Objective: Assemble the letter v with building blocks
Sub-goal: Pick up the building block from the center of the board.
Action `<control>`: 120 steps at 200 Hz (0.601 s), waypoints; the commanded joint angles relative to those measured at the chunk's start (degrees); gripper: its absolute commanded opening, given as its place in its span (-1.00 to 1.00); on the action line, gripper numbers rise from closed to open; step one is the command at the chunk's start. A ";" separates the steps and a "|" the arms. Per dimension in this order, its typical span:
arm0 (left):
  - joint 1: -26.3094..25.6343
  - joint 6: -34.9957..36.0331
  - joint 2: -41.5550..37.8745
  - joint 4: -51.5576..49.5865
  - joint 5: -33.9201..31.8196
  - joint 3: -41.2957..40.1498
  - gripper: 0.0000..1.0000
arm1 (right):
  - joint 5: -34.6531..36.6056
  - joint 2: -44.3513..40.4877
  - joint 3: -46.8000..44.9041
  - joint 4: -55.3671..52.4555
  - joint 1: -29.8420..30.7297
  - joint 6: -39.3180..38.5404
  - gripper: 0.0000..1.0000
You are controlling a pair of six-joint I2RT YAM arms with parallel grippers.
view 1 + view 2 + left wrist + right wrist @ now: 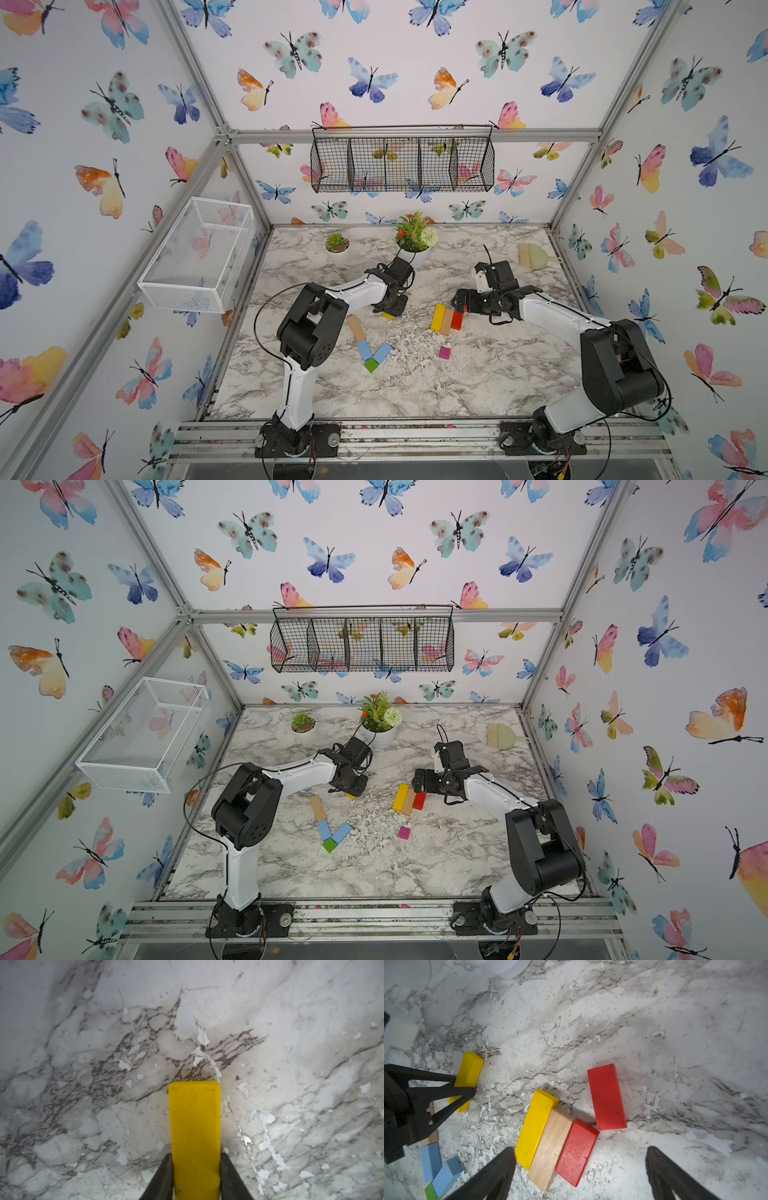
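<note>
Now: yellow bar [194, 1118] pinched across width by left gripper [195, 1156] jaws; right gripper [581, 1148] jaws spread, empty. Risk: bar twisted in grip, half-built V [372, 363] knocked during placement.

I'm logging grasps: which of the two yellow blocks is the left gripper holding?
The lone yellow block, clamped in the left gripper. The other yellow block lies untouched, side by side against the tan block.

A yellow block [195, 1136], green cube [371, 365], white table [457, 395] veined grey (butterfly-print walls [415, 83]).
</note>
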 commanded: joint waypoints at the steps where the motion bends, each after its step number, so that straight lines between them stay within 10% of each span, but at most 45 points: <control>1: -0.31 0.30 0.08 -0.84 0.65 -1.54 -0.39 | 0.15 -1.14 -0.79 -0.68 -0.23 -0.91 0.99; 120: -4.11 1.26 -7.86 1.08 0.44 -6.53 -0.44 | 0.74 -2.98 -2.20 -1.42 -0.23 -0.30 0.99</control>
